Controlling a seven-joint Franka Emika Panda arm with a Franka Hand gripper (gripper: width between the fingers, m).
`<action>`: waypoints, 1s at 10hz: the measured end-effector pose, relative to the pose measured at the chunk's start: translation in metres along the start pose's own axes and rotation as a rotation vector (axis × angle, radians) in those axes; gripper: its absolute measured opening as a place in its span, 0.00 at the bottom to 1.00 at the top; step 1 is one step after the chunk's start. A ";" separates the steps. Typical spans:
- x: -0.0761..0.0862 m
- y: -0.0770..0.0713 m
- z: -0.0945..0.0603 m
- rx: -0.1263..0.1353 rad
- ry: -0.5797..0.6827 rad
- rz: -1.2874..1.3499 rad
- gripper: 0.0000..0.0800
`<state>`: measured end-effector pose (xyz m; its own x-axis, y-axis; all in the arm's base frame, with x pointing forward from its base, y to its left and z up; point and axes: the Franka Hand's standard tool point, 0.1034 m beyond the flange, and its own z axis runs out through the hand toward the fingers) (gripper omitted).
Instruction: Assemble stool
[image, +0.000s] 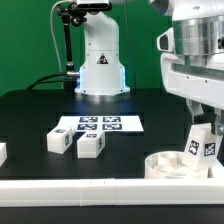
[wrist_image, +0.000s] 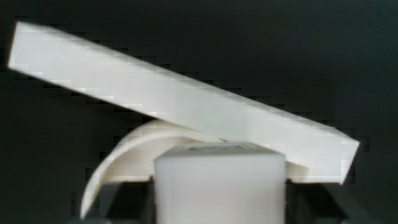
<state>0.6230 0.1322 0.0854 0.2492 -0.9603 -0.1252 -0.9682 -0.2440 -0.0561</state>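
My gripper (image: 203, 128) is at the exterior view's right, opening around a white blocky stool leg (image: 205, 147) that bears a square tag. The leg is tilted at the round ring-like seat (image: 162, 161), which lies at the front right; I cannot tell whether they touch. In the wrist view the leg (wrist_image: 219, 175) fills the space between the dark fingers (wrist_image: 128, 205), with the seat's curved rim (wrist_image: 134, 155) beyond it. Two more legs (image: 57, 141) (image: 91, 146) lie on the black table at the front left.
The marker board (image: 99, 124) lies flat mid-table. A long white border rail (image: 90, 186) runs along the front edge and shows as a slanted bar in the wrist view (wrist_image: 160, 85). The robot base (image: 100, 70) stands behind. A white piece (image: 2, 152) sits at the far left.
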 end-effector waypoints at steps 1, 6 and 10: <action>0.000 0.000 -0.001 0.001 0.000 -0.036 0.68; -0.004 -0.007 -0.023 0.022 0.000 -0.191 0.81; -0.005 -0.004 -0.020 -0.011 0.025 -0.567 0.81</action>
<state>0.6253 0.1349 0.1064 0.7299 -0.6813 -0.0553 -0.6830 -0.7239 -0.0975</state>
